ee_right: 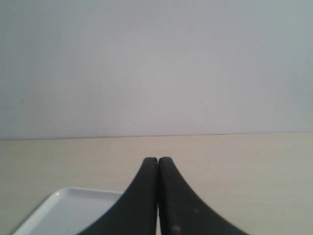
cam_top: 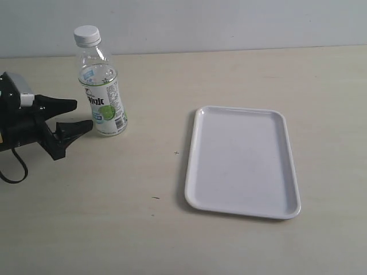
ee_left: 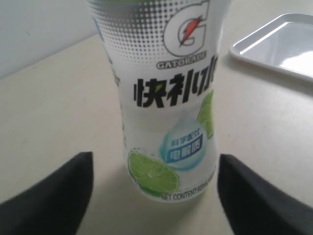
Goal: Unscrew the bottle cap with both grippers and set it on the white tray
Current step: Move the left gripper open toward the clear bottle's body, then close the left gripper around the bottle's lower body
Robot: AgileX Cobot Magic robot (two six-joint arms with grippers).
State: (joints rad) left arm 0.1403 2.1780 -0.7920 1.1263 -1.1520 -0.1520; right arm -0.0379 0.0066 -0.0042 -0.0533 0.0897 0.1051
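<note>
- Bottle (cam_top: 103, 91) upright near the far left of the table (cam_top: 229, 74), long axis vertical, cap (cam_top: 87, 35) on.
- Left gripper (cam_top: 83, 114): jaws apart, empty, just beside the bottle's lower body; bottle dead ahead, in line with the gap.
- Right gripper (ee_right: 157, 159): jaws together, empty, by the tray (cam_top: 241, 163), well apart from the bottle.
- Left arm nearer.

Exterior looks down; low left wrist view, seemingly very near, shares bottle (cam_top: 106, 100), tray (cam_top: 241, 163).
</note>
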